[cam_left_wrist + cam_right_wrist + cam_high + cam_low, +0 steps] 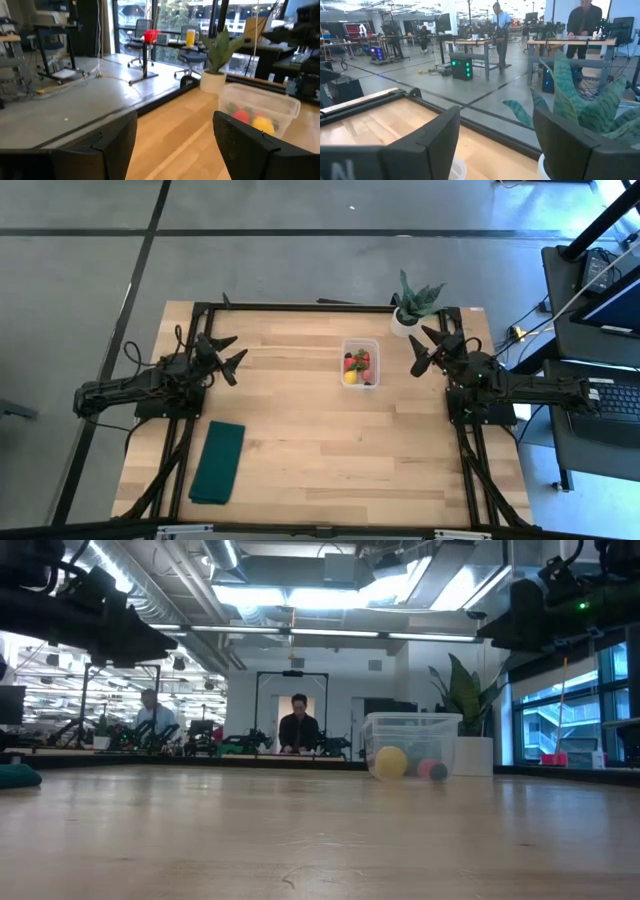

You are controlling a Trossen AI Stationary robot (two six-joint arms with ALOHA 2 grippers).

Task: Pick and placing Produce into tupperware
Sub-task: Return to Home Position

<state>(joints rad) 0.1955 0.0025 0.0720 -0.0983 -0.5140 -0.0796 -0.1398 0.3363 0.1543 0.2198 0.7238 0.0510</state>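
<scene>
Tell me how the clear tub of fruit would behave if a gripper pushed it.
The tub looks thin-walled and lightly loaded, so it would probably slide on the smooth wooden table. It sits low and wide, so tipping seems unlikely. The rounded fruit pieces inside may roll about.

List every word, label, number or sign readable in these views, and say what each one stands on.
"N": one pale letter, cut off by the picture's edge, on a finger of the right gripper.
Too small to read: whatever shows on the screen beside the table.
No text shows on the tupperware.
</scene>
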